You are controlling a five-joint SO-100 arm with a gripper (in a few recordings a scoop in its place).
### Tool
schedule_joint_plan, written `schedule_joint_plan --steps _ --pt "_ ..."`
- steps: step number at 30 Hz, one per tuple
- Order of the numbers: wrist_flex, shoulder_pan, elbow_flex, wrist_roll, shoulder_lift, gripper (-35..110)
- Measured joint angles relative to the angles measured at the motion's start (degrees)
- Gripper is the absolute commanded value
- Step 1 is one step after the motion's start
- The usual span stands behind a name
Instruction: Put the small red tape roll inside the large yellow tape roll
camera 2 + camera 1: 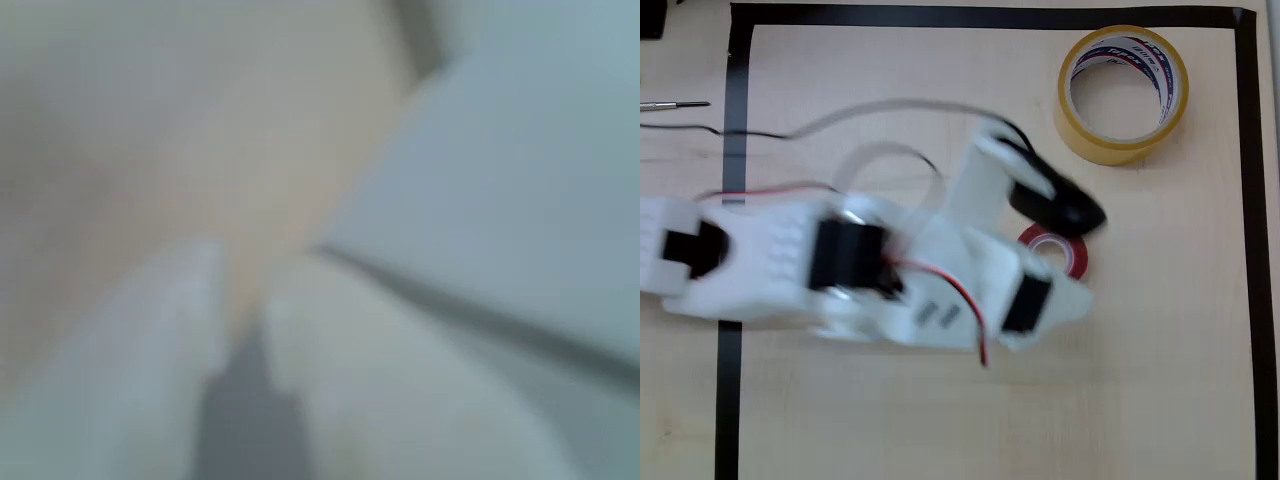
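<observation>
A white robot arm [840, 265] stretches across a pale wooden counter [940, 420] in the overhead view, its claw [1065, 235] blurred with motion just above the small red tape roll [1065, 250], which lies flat and half hidden beneath it. The claw's jaws are closed, but not on the roll; the wrist view is blurred. The large yellow tape roll [1123, 95] rests well beyond the claw, near the corner of a black tape border [1247, 250].
</observation>
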Motion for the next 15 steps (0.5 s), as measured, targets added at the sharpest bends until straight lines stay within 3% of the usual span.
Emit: schedule_joint_plan --steps 6,15 --pt "17.49 -5.27 0.0 -5.62 6.68 0" --pt "21.71 -3.69 17.75 -12.3 3.25 7"
